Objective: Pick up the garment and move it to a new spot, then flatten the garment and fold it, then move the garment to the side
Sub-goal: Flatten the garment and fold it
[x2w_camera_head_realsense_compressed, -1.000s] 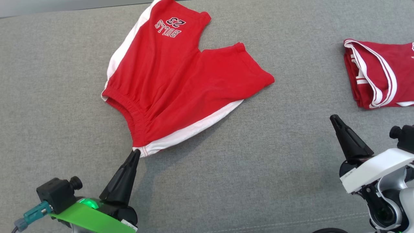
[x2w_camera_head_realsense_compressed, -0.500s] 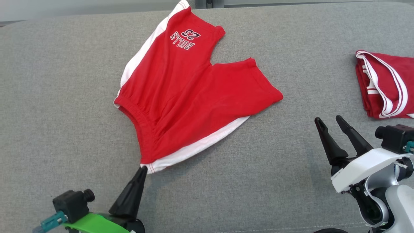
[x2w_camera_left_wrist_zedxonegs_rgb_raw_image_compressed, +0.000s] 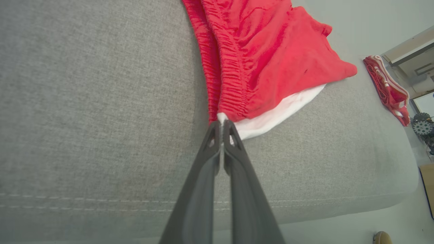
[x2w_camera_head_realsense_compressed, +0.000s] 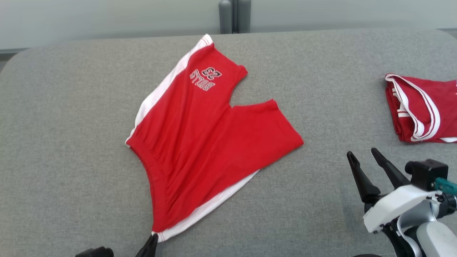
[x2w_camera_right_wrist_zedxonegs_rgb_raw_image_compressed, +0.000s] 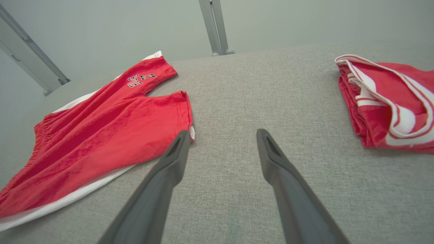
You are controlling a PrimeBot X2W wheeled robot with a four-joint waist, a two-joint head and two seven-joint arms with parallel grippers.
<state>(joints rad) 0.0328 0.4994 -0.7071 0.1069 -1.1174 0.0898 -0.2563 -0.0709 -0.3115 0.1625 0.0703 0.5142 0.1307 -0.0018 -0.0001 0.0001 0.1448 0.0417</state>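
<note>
The garment (x2w_camera_head_realsense_compressed: pixel 210 139) is a pair of red shorts with white side stripes and a printed number, spread on the grey cushioned surface (x2w_camera_head_realsense_compressed: pixel 71 107). Its waistband corner points toward me. My left gripper (x2w_camera_head_realsense_compressed: pixel 154 237) sits at the bottom edge of the head view, shut on that white-and-red corner; the left wrist view shows the garment (x2w_camera_left_wrist_zedxonegs_rgb_raw_image_compressed: pixel 257 61) pinched between the closed tips of the left gripper (x2w_camera_left_wrist_zedxonegs_rgb_raw_image_compressed: pixel 222 123). My right gripper (x2w_camera_head_realsense_compressed: pixel 363 154) hovers open at the lower right, apart from the cloth. In the right wrist view the garment (x2w_camera_right_wrist_zedxonegs_rgb_raw_image_compressed: pixel 101 128) lies left of the open right gripper (x2w_camera_right_wrist_zedxonegs_rgb_raw_image_compressed: pixel 222 134).
A second red and white garment (x2w_camera_head_realsense_compressed: pixel 421 107) lies folded at the right edge, also seen as a folded red pile (x2w_camera_right_wrist_zedxonegs_rgb_raw_image_compressed: pixel 390 101) from the right wrist. A grey post (x2w_camera_head_realsense_compressed: pixel 234 16) stands behind the surface's far edge. Bare grey surface lies between the two garments.
My right gripper went from shut to open. The head camera tilted, so the whole scene sits lower in view. The garment's corner stays in my left gripper, drawn a little toward me.
</note>
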